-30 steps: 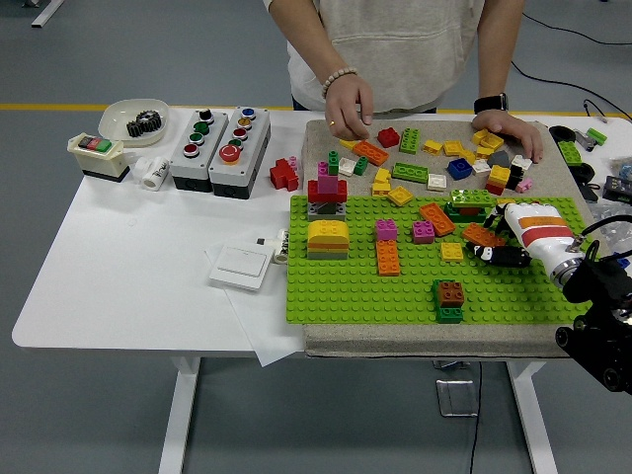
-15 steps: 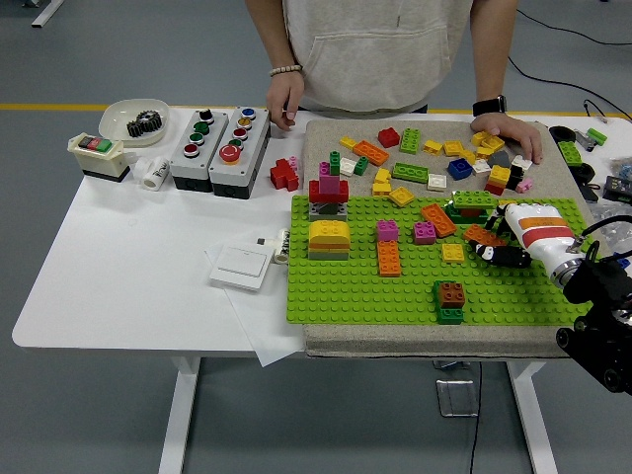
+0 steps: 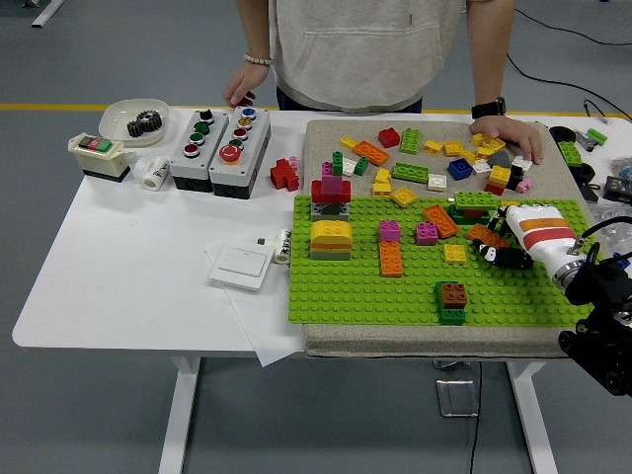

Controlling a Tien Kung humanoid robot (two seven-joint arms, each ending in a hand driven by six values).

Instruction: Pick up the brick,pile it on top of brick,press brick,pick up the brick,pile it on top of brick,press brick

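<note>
An orange brick (image 3: 484, 235) lies on the green baseplate (image 3: 346, 286) right under my right hand (image 3: 513, 237); I cannot tell whether my fingers grip it. Just beyond my hand sits a green brick (image 3: 475, 201). Farther off, a person's hand (image 3: 507, 135) rests among loose bricks.

Bright, even light from overhead, sharp picture.
Soft short shadows lie under the white table (image 3: 128, 286); no glare.

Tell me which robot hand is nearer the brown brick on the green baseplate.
Right. The right hand hovers over the baseplate's right part, just up and right of the brown brick. The left hand is out of view.
</note>
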